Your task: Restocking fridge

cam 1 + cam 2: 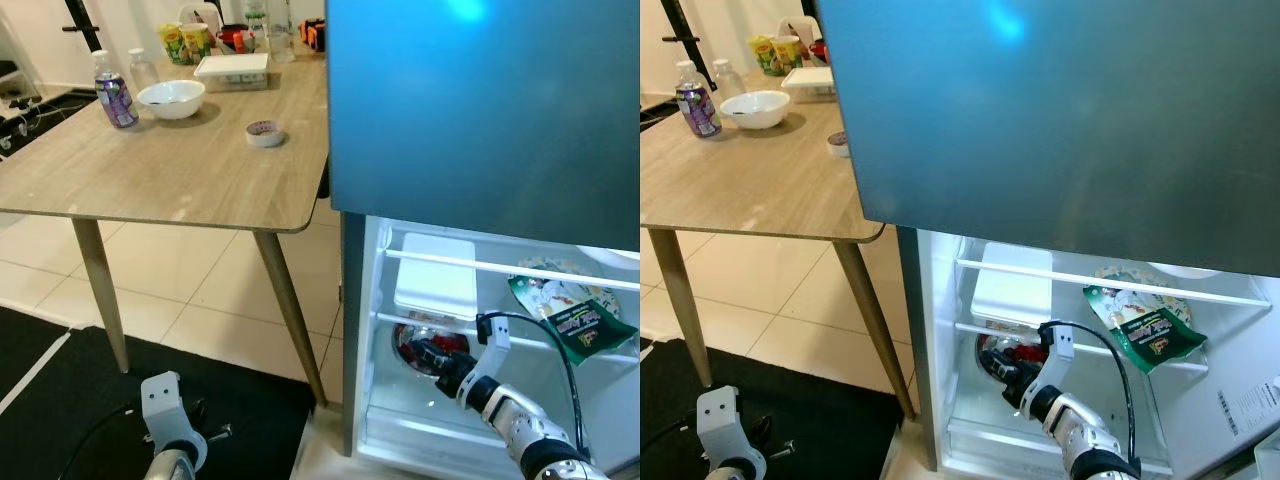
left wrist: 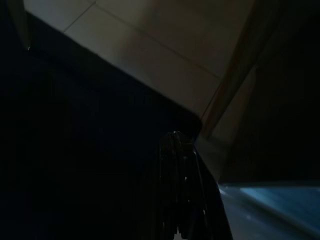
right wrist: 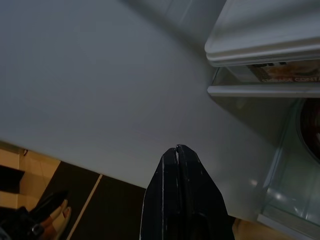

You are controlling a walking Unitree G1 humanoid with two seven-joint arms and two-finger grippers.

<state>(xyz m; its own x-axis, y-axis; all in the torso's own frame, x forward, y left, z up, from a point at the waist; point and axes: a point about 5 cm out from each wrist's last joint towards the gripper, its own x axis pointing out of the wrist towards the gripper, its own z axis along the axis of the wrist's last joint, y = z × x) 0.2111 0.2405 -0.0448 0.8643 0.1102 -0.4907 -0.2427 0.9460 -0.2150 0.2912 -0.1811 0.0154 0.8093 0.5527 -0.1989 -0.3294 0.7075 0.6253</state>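
Inside the fridge (image 1: 372, 330), right hand (image 3: 176, 150) closed and empty, beside a white container (image 1: 436, 275).

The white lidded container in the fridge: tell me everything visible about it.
The white container is a flat rectangular box with rounded corners, apparently plastic, with its lid on. It rests on a clear shelf in the open fridge, behind a white rail, towards the left wall. Under its shelf is a round red and dark item, where the right gripper reaches. A green snack packet lies to its right, apart.

A home kitchen-dining area: an open fridge (image 1: 360, 330) beside a wooden table (image 1: 180, 170) on pale floor tiles (image 1: 190, 290).
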